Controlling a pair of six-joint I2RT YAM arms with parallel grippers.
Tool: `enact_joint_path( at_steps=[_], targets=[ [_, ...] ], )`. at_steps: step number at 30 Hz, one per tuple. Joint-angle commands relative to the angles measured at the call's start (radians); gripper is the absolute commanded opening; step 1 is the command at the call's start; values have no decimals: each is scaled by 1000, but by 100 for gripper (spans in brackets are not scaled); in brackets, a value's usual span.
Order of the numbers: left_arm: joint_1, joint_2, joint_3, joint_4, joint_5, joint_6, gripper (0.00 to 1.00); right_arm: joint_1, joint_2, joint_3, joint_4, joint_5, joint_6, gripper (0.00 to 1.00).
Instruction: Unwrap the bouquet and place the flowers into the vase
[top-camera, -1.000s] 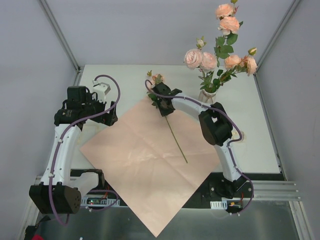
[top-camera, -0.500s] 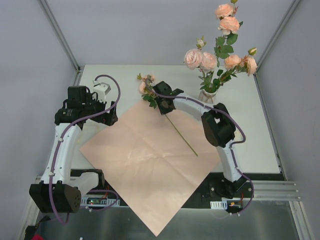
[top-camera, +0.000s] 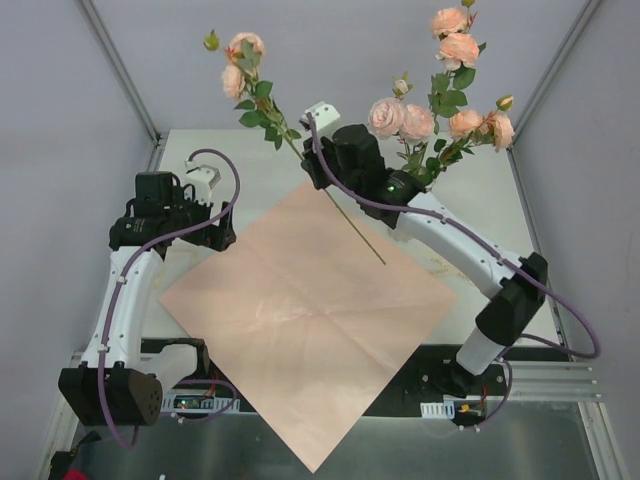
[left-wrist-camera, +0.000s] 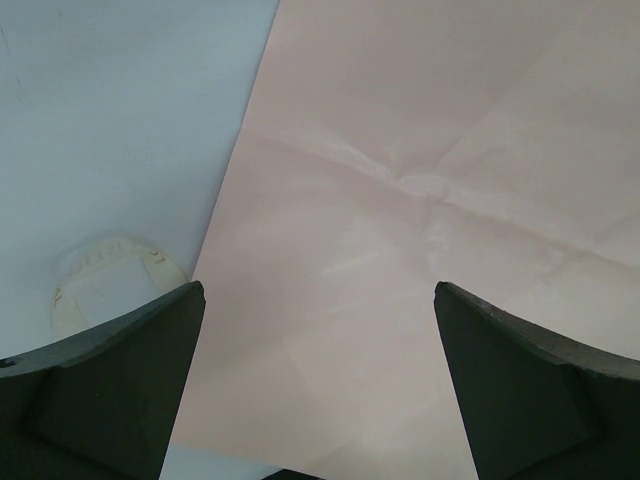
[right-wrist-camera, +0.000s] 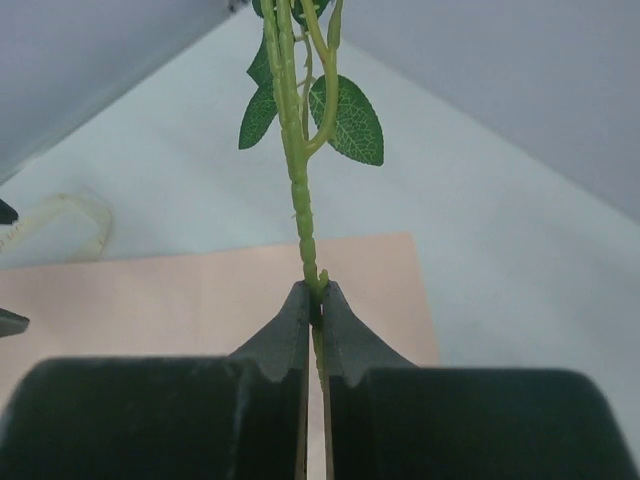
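Right gripper (right-wrist-camera: 315, 300) is pinched tight on the green stem of one rose (top-camera: 243, 62), holding it slanted over the far corner of the salmon paper sheet (top-camera: 300, 310); its blooms rise up-left of the fingers against the grey wall (top-camera: 330, 60); the vase (top-camera: 414, 193), holding the other flowers (top-camera: 432, 118), stands just right of the gripper on the white table (top-camera: 250, 150); left gripper (left-wrist-camera: 318, 292) hangs with jaws wide and nothing between them over the sheet's left edge, a cream ribbon coil (left-wrist-camera: 105, 285) beside it.
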Motion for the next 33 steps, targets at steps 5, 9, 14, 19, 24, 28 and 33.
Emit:
enact_joint_path(
  at_steps=[5, 9, 14, 19, 24, 28, 33],
  targets=[
    [12, -26, 28, -2, 7, -3, 99, -8, -297, -79, 409, 54, -182, 1],
    [12, -33, 23, -2, 4, 2, 99, -23, -410, -92, 528, 69, -245, 1],
    [12, -29, 28, -2, 10, 2, 99, -106, -507, -132, 601, 112, -288, 1],
    [12, -14, 37, -4, 18, 0, 99, -226, -598, -273, 768, 141, -239, 1],
    [12, -2, 51, -2, 27, 3, 99, -295, -624, -322, 830, 147, -187, 1],
    [12, 13, 60, -4, 36, -1, 99, -350, -618, -353, 894, 155, -121, 1],
    [12, 23, 72, -2, 42, 0, 99, -402, -589, -367, 947, 167, -45, 1]
  ],
)
